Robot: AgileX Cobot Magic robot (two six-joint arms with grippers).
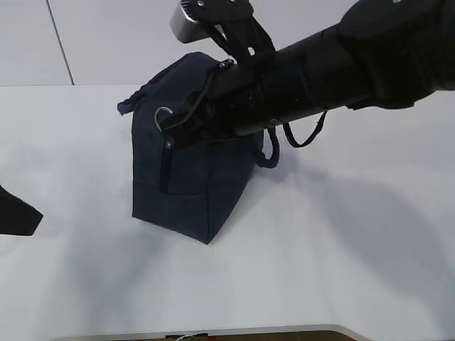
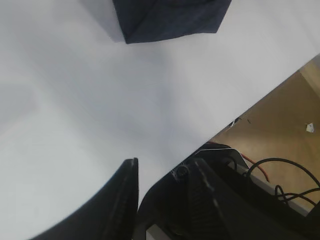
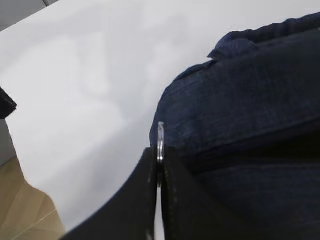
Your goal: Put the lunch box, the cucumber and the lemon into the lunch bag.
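Note:
The dark navy lunch bag stands on the white table, its top hidden under my right arm. The same lunch bag fills the right half of the right wrist view. My right gripper is shut on the metal ring pull of the zipper at the bag's upper left end. In the exterior view the ring pull shows just above my right gripper. My left gripper is open and empty above the table's left side, well away from the lunch bag. The lunch box, the cucumber and the lemon are out of view.
A loop handle hangs off the bag's right side below my arm. My left gripper shows at the far left edge of the table. Beyond the table edge lie the floor and some cables.

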